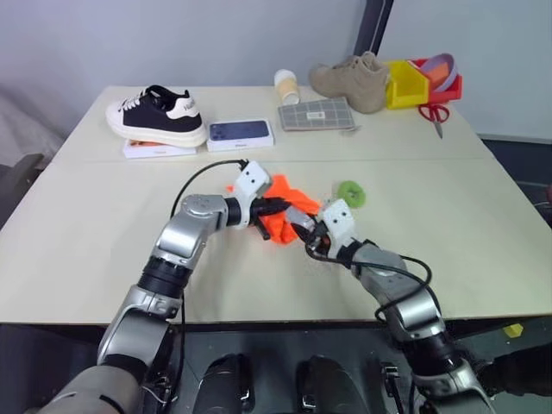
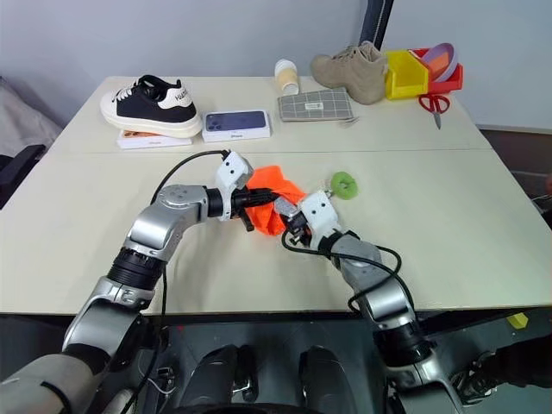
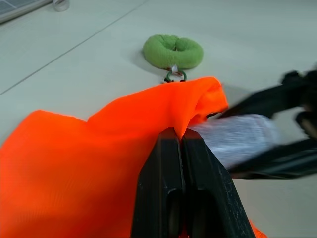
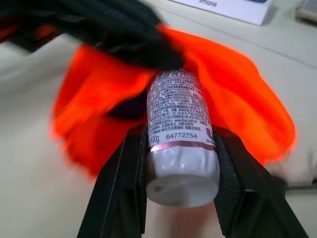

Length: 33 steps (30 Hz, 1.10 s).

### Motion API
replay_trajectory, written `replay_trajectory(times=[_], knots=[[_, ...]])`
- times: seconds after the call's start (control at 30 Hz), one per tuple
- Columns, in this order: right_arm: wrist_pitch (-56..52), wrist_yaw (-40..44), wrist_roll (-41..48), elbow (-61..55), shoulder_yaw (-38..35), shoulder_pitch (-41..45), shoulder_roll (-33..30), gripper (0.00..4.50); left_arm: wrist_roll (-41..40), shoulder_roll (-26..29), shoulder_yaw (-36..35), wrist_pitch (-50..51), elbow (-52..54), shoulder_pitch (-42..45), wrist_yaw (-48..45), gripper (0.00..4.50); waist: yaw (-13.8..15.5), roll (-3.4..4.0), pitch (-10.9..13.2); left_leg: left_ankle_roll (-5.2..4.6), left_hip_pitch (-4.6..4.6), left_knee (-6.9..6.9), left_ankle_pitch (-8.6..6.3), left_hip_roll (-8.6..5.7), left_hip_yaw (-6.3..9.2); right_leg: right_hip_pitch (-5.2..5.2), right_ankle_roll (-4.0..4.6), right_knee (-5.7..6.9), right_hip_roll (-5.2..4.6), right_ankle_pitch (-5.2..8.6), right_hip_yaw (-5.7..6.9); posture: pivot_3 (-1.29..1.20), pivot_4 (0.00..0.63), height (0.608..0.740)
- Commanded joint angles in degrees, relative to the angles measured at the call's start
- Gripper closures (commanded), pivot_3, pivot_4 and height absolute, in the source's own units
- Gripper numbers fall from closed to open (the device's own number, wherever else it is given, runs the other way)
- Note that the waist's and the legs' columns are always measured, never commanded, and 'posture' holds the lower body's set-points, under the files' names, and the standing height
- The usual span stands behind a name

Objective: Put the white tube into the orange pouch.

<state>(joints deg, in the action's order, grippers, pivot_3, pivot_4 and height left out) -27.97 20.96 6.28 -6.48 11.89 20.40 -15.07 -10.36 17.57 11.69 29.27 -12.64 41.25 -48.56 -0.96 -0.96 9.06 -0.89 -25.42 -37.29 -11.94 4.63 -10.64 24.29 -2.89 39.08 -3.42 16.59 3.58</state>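
Observation:
The orange pouch [image 1: 281, 212] lies in the middle of the table. My left gripper [image 3: 178, 138] is shut on its upper edge and holds the fabric lifted. My right gripper [image 4: 179, 144] is shut on the white tube [image 4: 176, 104], a slim tube with grey print, gripped near its round white end. The tube points at the pouch [image 4: 242, 104], with its far end right under the left gripper's black fingers [image 4: 124, 34]. Whether that end is inside the opening, I cannot tell. The pouch's green ring [image 1: 350, 193] lies on the table just to the right.
At the back of the table are a black-and-white sneaker [image 1: 157, 115] on a white box, a phone box [image 1: 241, 133], a cream cup [image 1: 286, 86], a grey checked pad [image 1: 316, 114], a tan shoe [image 1: 352, 79], yellow and red bins [image 1: 423, 82] and scissors [image 1: 436, 115].

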Motion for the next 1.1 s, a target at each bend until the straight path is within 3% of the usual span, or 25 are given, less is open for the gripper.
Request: replay_trajectory(times=[0.03,0.2,0.43,0.87,0.97,1.1], knots=[[0.26,-2.45,-2.05,3.07,0.26,4.20,2.82,3.09,0.06,0.52,0.25,-0.90,2.95,0.23,-0.63,4.50,-0.05,0.00,0.00,0.00,0.00,0.00,0.00,0.00,-0.01,0.00,0.00,0.00,0.00,0.00,0.00,0.00,0.150,0.740],[-0.10,-4.70,-4.08,7.81,0.06,6.96,5.45,3.09,-0.07,0.90,0.40,-0.76,3.41,-0.04,-0.41,4.50,-0.02,0.00,0.00,0.03,0.00,0.03,0.02,0.00,-0.04,0.02,-0.01,0.01,0.01,0.00,0.00,0.00,0.150,0.740],[-0.81,-0.93,-2.23,1.24,-0.73,3.45,3.49,0.05,0.44,1.69,0.20,-1.17,2.99,-0.54,0.20,4.50,-0.16,0.00,0.00,0.04,0.00,0.04,0.02,0.00,-0.06,0.02,-0.01,0.01,0.00,0.00,0.00,0.00,0.150,0.740],[-4.11,12.76,8.16,-21.73,-5.54,-10.94,-8.97,0.05,0.98,2.41,0.99,-2.79,1.83,-0.95,-1.71,4.50,-0.05,0.00,0.00,-0.25,0.00,0.07,-0.16,0.00,-0.02,0.03,0.00,0.00,-0.10,0.01,-0.01,0.00,0.150,0.740],[-3.55,12.54,7.90,-20.68,-8.74,-11.30,-11.50,0.05,0.75,3.67,1.85,-2.91,3.18,-1.93,-4.29,4.50,-0.09,-0.01,0.00,-0.28,0.00,0.06,-0.18,0.00,-0.01,0.03,0.00,-0.01,-0.10,0.01,0.00,0.00,0.150,0.740],[-3.85,5.95,4.22,-10.18,-12.55,-6.10,-11.32,0.05,2.31,6.67,4.42,-5.07,4.82,-3.56,-8.49,4.50,-0.17,0.00,0.00,-0.27,0.04,0.06,-0.17,0.03,-0.01,0.03,0.03,-0.01,-0.10,0.00,-0.01,0.00,0.150,0.740]])
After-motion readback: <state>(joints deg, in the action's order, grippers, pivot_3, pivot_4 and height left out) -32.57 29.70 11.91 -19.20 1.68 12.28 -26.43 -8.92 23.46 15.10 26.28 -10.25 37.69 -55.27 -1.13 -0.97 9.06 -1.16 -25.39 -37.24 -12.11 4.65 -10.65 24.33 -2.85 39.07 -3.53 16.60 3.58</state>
